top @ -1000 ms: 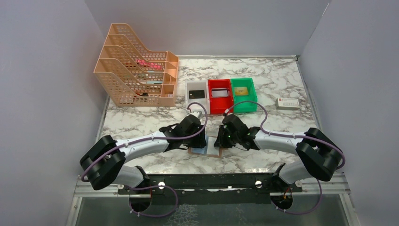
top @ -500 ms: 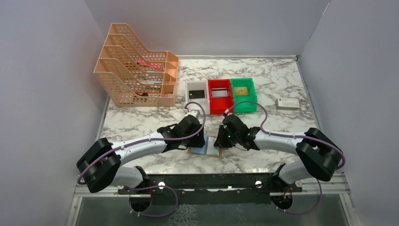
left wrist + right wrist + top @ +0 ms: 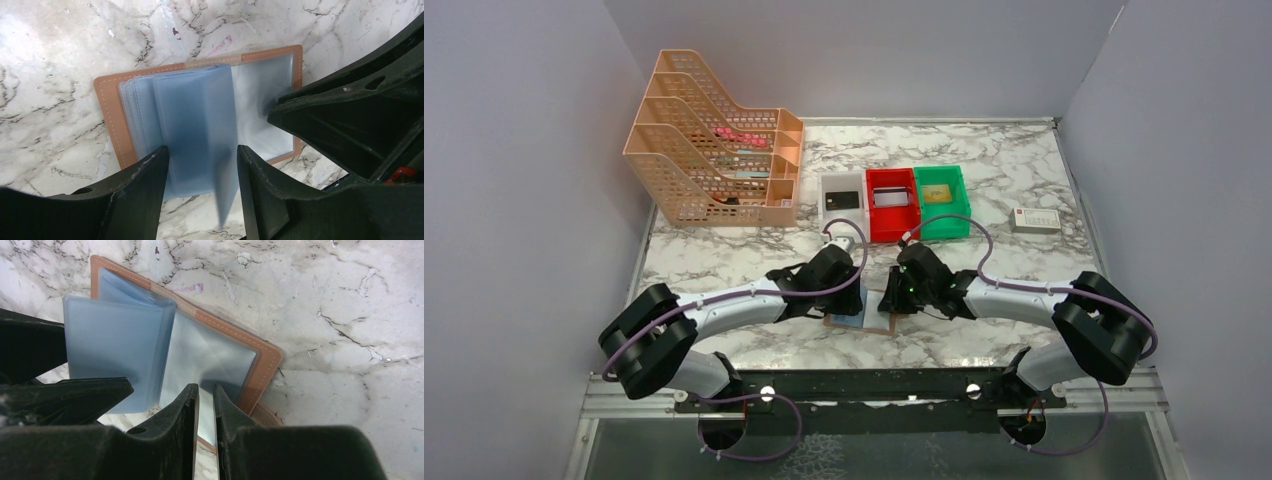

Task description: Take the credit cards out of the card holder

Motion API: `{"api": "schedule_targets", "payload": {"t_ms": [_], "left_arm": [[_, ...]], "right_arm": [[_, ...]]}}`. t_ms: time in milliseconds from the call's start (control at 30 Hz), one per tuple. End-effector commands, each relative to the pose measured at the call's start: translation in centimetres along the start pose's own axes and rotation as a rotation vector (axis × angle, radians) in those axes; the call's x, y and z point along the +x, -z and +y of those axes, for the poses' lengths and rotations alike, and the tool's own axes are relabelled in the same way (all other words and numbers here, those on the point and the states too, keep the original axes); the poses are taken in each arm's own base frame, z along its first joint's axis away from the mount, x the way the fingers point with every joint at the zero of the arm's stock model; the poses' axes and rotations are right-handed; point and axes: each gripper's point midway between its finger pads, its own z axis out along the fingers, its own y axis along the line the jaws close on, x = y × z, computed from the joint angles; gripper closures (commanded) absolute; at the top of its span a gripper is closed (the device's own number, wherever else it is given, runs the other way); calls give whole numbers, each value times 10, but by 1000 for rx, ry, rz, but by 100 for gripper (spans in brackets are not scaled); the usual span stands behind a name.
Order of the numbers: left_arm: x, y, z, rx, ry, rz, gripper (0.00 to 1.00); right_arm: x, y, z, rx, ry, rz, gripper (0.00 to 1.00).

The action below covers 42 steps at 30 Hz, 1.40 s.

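Currently both arms reach low and inward, wrists meeting over the card holder (image 3: 210, 355), which lies spread open on the marble table (image 3: 984, 180). Left gripper (image 3: 202, 155) is over the card holder's left half, jaws spread astride the pale blue sleeves (image 3: 195, 115). Right gripper (image 3: 205, 390) is at its right half, fingers nearly together, pinching that panel's edge.

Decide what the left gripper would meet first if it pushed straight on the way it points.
Probably the card holder's pale blue sleeves, which stand between the left gripper's fingers; depth is unclear.
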Motion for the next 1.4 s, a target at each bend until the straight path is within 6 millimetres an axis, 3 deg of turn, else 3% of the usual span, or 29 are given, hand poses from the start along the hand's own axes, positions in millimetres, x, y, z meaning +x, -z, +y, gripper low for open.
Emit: {"api": "schedule_targets", "payload": {"t_ms": [0, 400, 567, 833, 1033, 1367], "left_arm": [[11, -7, -8, 55, -2, 44, 45], [-7, 2, -66, 330, -27, 13, 50], [-6, -1, -71, 355, -17, 23, 50], [-2, -6, -78, 397, -9, 46, 50], [5, -1, -90, 484, -13, 80, 49], [7, 20, -52, 298, -49, 60, 44]], "right_arm": [[13, -2, -14, 36, -12, 38, 77], [10, 2, -5, -2, -32, 19, 77], [-1, 13, -4, 8, -57, -36, 74], [-24, 50, -28, 129, -135, -209, 69], [-36, 65, -7, 25, -122, -258, 66], [-36, 40, 33, -116, -45, -148, 71]]}}
